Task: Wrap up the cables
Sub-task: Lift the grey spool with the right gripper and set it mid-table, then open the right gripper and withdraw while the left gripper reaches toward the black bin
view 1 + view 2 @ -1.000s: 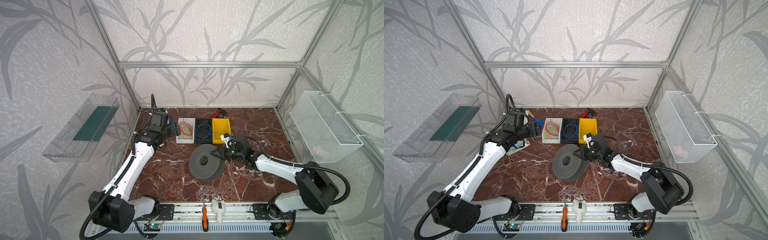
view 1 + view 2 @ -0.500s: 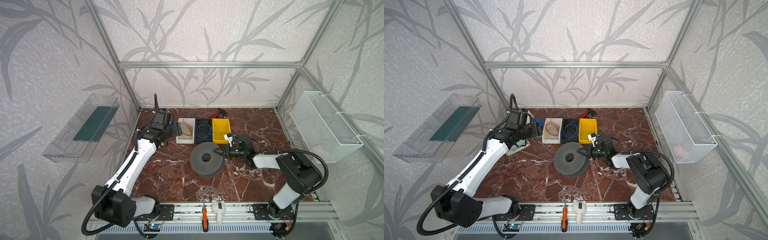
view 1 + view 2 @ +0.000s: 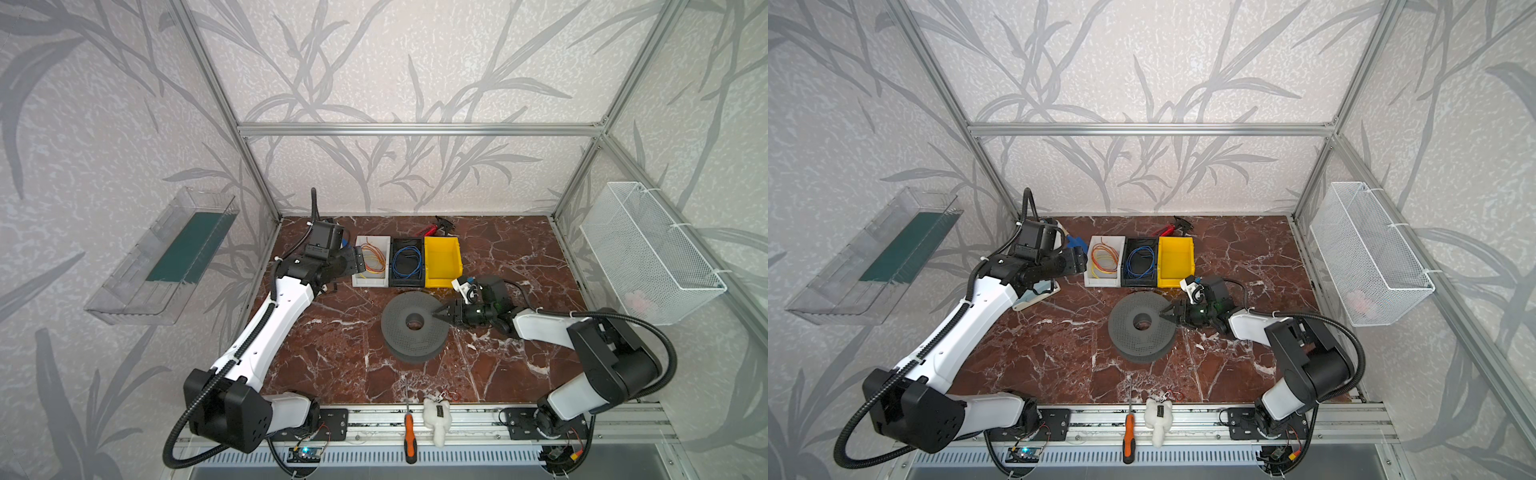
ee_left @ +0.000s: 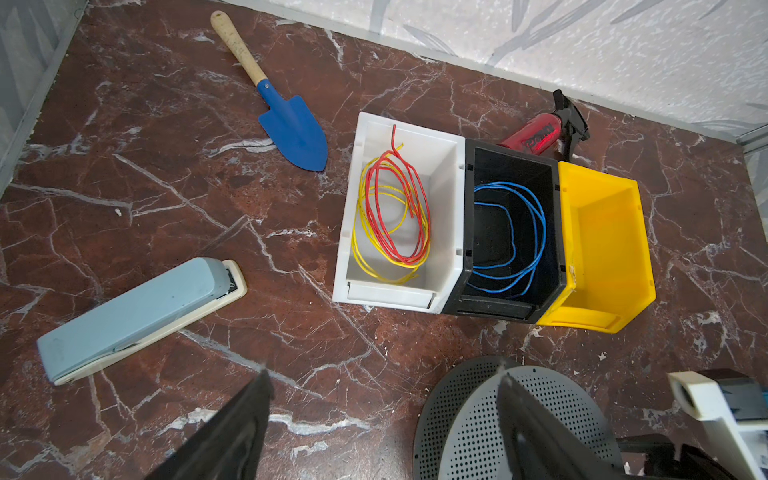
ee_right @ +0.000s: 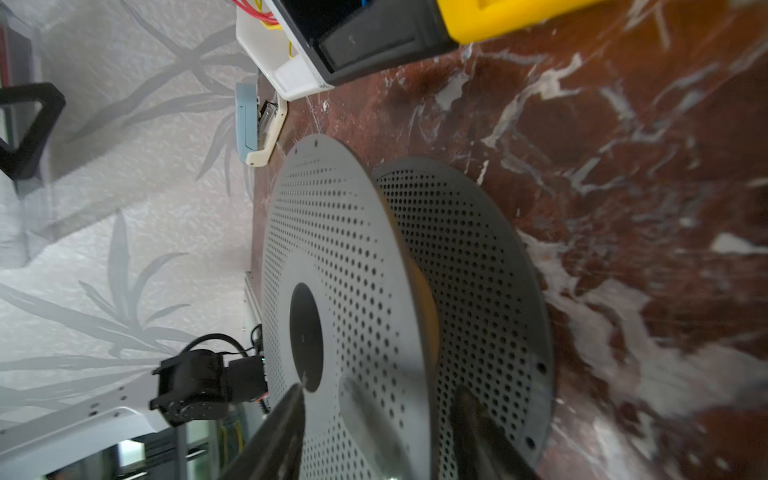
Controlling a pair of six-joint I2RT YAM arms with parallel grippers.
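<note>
The blue cables (image 4: 519, 232) lie coiled in loose loops inside the black bin (image 4: 468, 208), also seen in both top views (image 3: 409, 262) (image 3: 1142, 262). A grey perforated spool (image 3: 415, 328) (image 3: 1142, 328) lies on the marble floor in front of the bins. My right gripper (image 5: 376, 388) is open at the spool's right rim (image 3: 438, 318), one finger over the upper flange (image 5: 353, 249) and the other beyond its edge. My left gripper (image 4: 384, 376) hangs open and empty left of the white bin (image 3: 357, 259).
The white bin (image 4: 353, 216) holds red and yellow wires, and the yellow bin (image 4: 602, 249) stands beside the black one. A stapler (image 4: 137, 316), a blue trowel (image 4: 291, 124) and a red spray bottle (image 4: 536, 133) lie around them. A screwdriver (image 3: 409, 432) and a white toy (image 3: 434, 417) rest at the front rail.
My right gripper's jaws have come apart at the spool's rim, where they were shut before, and that arm's elbow has swung. The left arm has hardly moved.
</note>
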